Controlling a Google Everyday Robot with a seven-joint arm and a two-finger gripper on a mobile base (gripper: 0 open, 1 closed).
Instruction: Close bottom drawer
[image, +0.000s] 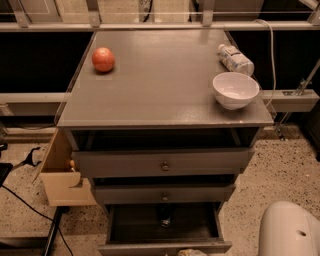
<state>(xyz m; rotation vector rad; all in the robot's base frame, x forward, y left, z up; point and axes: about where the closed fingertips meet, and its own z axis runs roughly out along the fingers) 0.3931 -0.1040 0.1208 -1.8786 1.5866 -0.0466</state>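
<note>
The bottom drawer (135, 247) is the lowest of three grey drawers and stands pulled out toward me. Its dark interior (140, 225) is exposed, with a small dark object (165, 216) lying near the back. Its front runs along the bottom edge of the camera view and its knob is out of sight. Only a small pale tip of my gripper (191, 252) shows at the bottom edge, right at the drawer front. A white rounded part of my arm (290, 232) fills the lower right corner.
The middle drawer (164, 194) and the top drawer (164, 162) stick out slightly. On the cabinet top (160, 90) are an orange-red fruit (103, 59), a white bowl (235, 90) and a lying plastic bottle (235, 59). A wooden box (60, 180) stands left of the cabinet, with cables on the floor.
</note>
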